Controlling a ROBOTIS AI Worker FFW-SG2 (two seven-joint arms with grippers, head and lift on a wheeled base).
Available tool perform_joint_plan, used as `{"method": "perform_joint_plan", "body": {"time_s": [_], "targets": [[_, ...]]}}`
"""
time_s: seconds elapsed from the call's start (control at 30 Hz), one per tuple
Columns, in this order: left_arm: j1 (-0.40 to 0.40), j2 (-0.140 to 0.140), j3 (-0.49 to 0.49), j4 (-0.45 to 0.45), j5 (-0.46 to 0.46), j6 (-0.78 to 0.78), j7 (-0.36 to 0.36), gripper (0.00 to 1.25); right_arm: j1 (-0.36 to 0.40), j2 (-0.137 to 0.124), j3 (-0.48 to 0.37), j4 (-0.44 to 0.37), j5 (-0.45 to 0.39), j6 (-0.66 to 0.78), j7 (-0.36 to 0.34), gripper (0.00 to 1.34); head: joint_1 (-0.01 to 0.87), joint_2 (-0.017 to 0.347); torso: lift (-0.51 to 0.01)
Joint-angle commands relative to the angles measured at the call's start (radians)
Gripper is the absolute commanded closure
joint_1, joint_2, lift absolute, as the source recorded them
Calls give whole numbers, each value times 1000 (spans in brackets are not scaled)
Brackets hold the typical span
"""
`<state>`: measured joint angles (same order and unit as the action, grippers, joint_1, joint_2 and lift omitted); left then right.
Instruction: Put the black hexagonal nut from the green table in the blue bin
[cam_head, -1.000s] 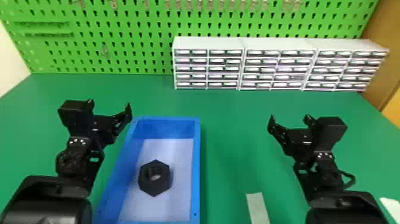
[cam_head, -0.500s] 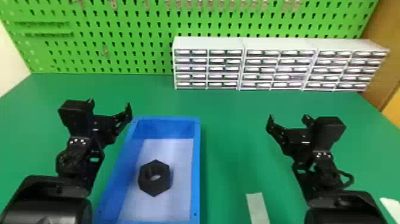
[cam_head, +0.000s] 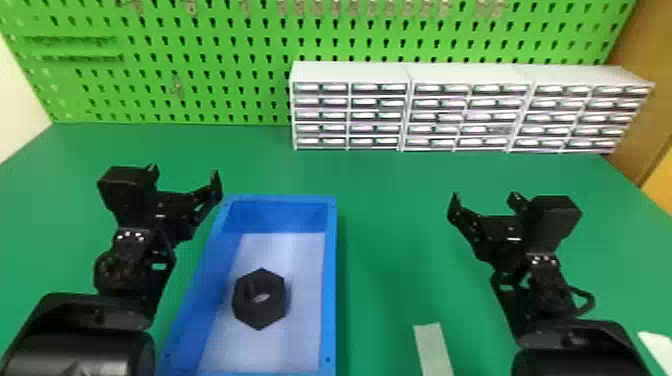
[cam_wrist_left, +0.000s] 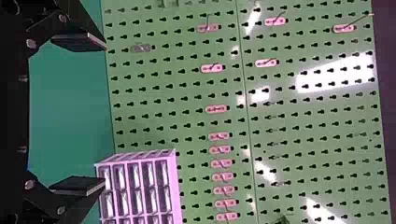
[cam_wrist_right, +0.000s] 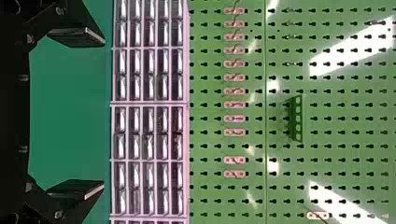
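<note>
Nut (cam_head: 259, 317), black hexagonal, unmoved inside blue bin (cam_head: 329, 280): job likely done; left gripper (cam_head: 185, 171), right gripper (cam_head: 485, 195) flanking it, both spread

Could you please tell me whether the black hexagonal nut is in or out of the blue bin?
In: the black hexagonal nut lies on the floor of the blue bin, inside its walls.

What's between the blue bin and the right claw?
Head view: bare green table straight between blue bin and right claw; a pale strip lies nearer the robot.
</note>
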<state>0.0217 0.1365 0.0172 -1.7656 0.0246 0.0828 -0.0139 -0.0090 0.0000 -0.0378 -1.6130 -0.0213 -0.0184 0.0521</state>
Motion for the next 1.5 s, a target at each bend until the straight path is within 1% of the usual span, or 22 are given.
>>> {"method": "perform_joint_plan", "body": {"time_s": [0.0,1.47], "targets": [[0,0,0,0,0,0,0,248,0,1,-1,-1,0,0,0,219,686,52,-97],[3,0,3,0,5,0,0,248,0,1,6,-1,-2,11,0,219,686,52,-97]]}}
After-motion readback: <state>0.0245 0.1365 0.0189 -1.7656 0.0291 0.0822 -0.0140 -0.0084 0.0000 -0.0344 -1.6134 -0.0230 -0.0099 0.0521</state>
